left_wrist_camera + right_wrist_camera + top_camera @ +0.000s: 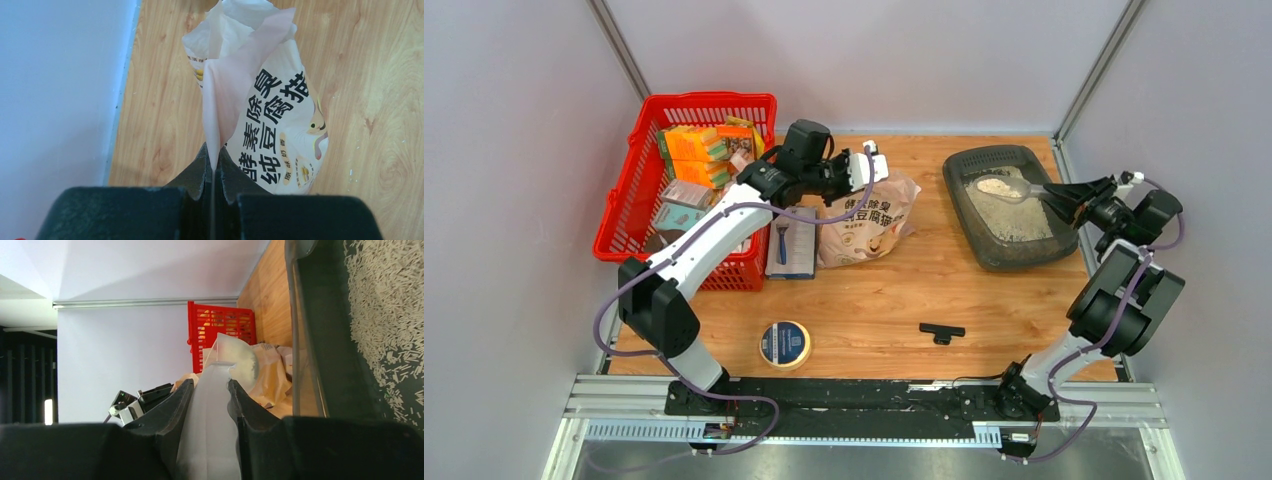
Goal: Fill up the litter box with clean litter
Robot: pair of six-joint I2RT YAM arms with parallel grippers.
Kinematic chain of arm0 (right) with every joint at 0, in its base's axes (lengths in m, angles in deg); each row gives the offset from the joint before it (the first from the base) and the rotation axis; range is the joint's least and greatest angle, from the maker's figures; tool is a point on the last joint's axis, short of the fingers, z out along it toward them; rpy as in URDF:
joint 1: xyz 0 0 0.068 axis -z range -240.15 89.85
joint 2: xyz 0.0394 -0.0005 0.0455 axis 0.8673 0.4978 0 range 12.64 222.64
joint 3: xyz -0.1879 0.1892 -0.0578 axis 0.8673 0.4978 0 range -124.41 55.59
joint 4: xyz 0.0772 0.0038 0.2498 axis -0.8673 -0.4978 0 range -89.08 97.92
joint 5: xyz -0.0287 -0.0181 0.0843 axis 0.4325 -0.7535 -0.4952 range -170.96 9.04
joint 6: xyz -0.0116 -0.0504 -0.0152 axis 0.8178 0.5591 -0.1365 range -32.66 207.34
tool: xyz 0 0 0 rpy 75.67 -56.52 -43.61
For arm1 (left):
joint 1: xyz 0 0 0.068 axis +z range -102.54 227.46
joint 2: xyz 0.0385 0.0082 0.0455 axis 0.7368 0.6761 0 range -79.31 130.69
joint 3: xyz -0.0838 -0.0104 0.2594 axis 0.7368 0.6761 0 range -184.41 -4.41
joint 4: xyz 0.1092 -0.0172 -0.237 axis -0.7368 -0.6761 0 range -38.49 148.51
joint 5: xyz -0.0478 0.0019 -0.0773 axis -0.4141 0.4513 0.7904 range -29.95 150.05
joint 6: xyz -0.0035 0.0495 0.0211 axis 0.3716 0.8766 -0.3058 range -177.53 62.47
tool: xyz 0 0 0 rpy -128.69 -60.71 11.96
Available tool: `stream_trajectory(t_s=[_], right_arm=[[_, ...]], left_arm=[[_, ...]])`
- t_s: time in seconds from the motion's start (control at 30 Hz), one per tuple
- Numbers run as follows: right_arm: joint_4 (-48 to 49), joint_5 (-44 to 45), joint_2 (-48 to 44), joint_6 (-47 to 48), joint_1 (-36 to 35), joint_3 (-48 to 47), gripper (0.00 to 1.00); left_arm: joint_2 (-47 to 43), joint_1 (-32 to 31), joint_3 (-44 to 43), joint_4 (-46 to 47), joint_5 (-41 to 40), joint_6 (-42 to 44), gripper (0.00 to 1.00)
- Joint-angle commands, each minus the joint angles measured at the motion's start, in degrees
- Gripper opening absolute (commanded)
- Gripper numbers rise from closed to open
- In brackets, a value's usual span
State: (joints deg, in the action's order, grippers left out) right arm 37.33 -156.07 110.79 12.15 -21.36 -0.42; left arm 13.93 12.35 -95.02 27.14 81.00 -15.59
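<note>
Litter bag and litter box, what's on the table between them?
Nothing. In the top view the wooden table between the litter bag and the litter box is bare; the black T-shaped piece lies closer to the near edge, off that line.

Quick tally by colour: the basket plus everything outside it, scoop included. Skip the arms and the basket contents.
Red: 1, basket
Dark grey or black: 2, litter box, T-shaped piece
Blue: 2, razor card, round tin
Pale: 2, litter bag, scoop
Total: 7
</note>
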Motion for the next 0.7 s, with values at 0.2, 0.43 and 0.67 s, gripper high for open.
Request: stream_trajectory(t_s=[0.2, 0.43, 0.67], right_arm=[[-15.0, 17.6, -10.9, 18.9, 3.4, 3.7, 0.0], [-22.7, 34.1, -12.8, 28.0, 2.4, 3.7, 0.0], [-24.7, 42.2, -8.2, 29.8, -1.0, -1.5, 0.0]], left_arm=[[-0.4, 0.0, -1.9, 0.8, 2.5, 1.4, 0.0], [-1.2, 0.0, -0.4, 0.4, 3.0, 0.5, 0.0], [-2.2, -0.1, 1.2, 0.4, 2.8, -0.8, 0.0]])
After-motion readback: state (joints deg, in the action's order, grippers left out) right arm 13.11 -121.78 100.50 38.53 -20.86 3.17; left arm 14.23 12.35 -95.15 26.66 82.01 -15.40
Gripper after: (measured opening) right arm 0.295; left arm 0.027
